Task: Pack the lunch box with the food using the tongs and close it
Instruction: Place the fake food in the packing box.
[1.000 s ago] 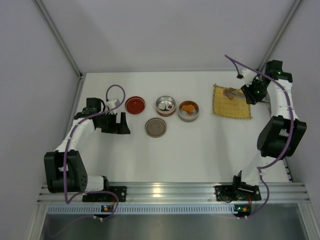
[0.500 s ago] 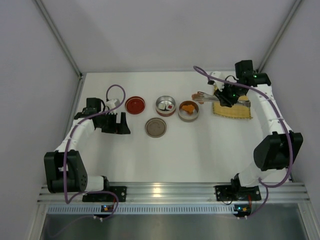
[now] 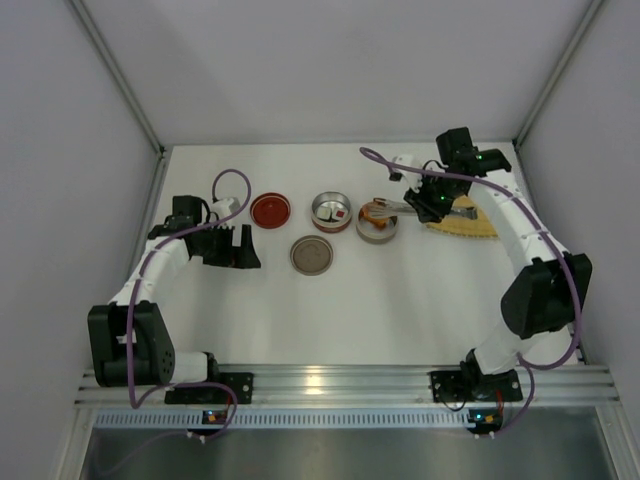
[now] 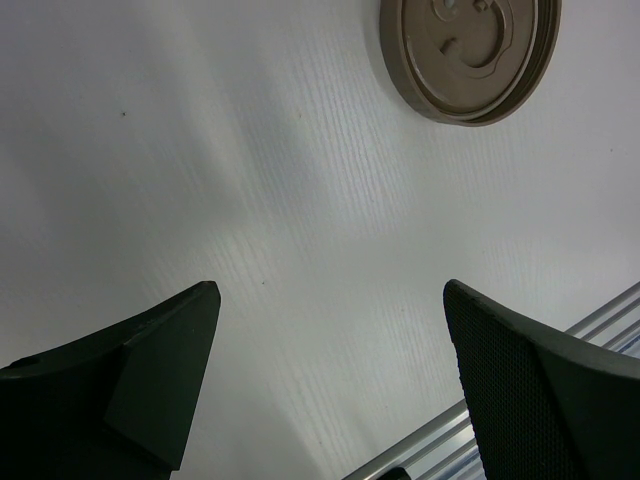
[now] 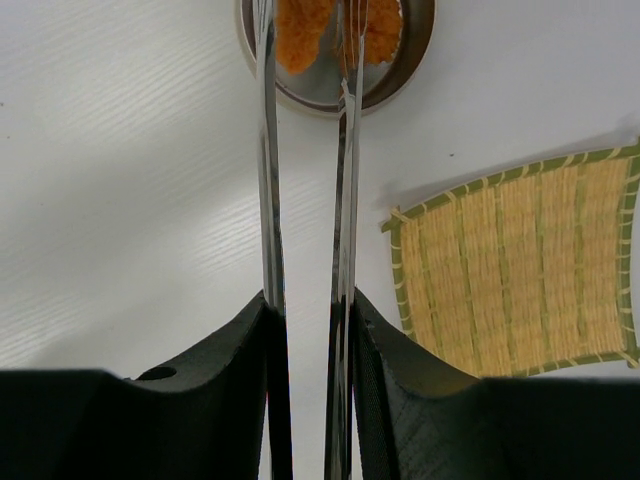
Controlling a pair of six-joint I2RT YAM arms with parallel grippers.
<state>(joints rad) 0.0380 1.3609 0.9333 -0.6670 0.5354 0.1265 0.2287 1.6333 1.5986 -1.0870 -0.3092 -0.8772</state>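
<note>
My right gripper (image 3: 425, 200) is shut on the silver tongs (image 3: 388, 207), one arm against each finger. In the right wrist view the two tong arms (image 5: 267, 150) stay a little apart. They run out over a round tin (image 5: 405, 75) of the lunch box that holds orange food (image 5: 300, 30). The tong tips are cut off by the frame's top edge. A second tin (image 3: 331, 211) to the left holds white-and-dark pieces with some red. My left gripper (image 3: 245, 248) hangs above the table at the left, open and holding nothing (image 4: 330, 290).
A red lid (image 3: 270, 209) and a brown lid (image 3: 311, 254) lie left of the tins; the brown lid (image 4: 470, 50) also shows ahead of my left fingers. The yellow woven mat (image 3: 468, 220) lies right of the orange tin. A metal rail (image 4: 440, 450) runs along the near table edge.
My right arm has swung left from over the woven mat, carrying the tongs, and their arms now reach over the tin with the orange food. The left arm has not moved.
</note>
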